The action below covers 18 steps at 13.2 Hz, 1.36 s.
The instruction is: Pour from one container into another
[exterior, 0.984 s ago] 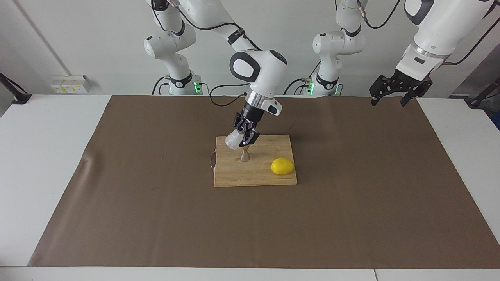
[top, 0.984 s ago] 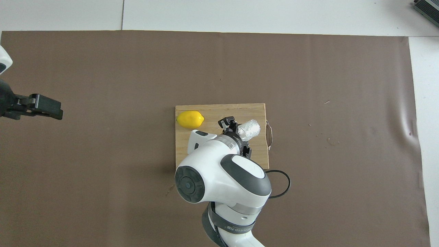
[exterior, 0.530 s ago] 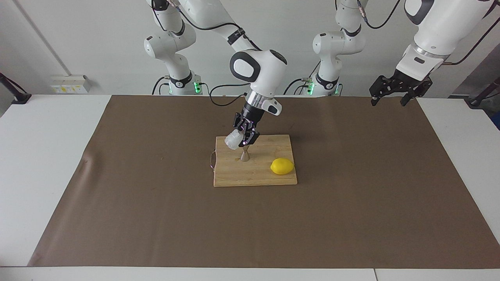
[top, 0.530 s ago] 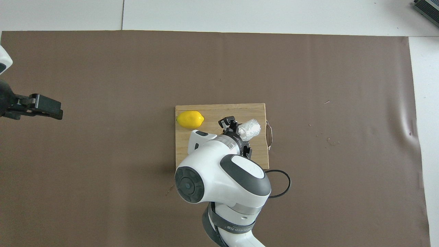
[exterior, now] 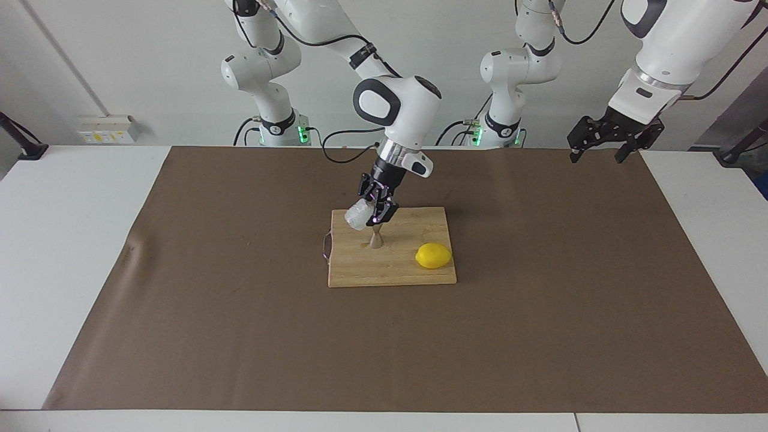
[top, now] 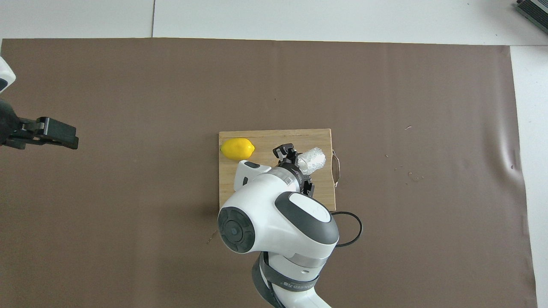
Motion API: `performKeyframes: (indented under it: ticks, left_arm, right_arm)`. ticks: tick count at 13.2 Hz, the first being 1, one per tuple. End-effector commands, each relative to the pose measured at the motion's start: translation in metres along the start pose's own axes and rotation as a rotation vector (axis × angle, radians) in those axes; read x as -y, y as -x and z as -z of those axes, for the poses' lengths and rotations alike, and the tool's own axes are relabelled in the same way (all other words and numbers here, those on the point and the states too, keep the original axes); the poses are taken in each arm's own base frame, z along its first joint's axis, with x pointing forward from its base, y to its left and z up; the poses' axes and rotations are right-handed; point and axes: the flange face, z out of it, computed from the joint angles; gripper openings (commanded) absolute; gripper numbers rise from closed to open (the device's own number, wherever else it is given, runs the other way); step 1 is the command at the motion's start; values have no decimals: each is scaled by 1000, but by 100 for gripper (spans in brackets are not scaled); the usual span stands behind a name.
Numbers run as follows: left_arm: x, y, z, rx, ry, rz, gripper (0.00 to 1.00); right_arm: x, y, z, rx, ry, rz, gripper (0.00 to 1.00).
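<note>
The translucent whitish cup [exterior: 356,218] [top: 313,159] hangs tipped on its side, its mouth toward the steel jigger [exterior: 375,239]. My right gripper [exterior: 371,215] [top: 298,164] is shut on the cup, just above the jigger. The jigger stands upright on the wooden board [exterior: 390,269] [top: 274,135]. In the overhead view my right arm hides it. My left gripper [exterior: 597,157] [top: 60,137] waits open and holds nothing, up over the brown mat's edge at the left arm's end of the table.
A yellow lemon [exterior: 433,255] [top: 237,149] lies on the board, beside the jigger toward the left arm's end. A thin cord loop [exterior: 326,246] [top: 337,167] hangs off the board's edge at the right arm's end. The brown mat [exterior: 540,312] covers most of the table.
The right gripper with the tilted cup has held still over the board. The left arm has not moved.
</note>
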Motion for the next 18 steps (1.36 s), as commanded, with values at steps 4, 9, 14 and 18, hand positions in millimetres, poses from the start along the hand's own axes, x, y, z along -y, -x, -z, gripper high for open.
performKeyframes:
  ticks: [4,9,14,18]
  left_arm:
    - [3,10,1,5,-18,6,100]
    - [3,10,0,5,-18,6,100]
    - [3,10,0,5,-18,6,100]
    - [3,10,0,5,-18,6,100]
  right_arm:
    - [-2,15,17,-62,-35,-81,0]
    - [-4,23,21,-119,-68,-126,0]
    - [-8,63,10,-184,-121,-150,0]
    - [-6,81,-6,-233,-177,-182,0]
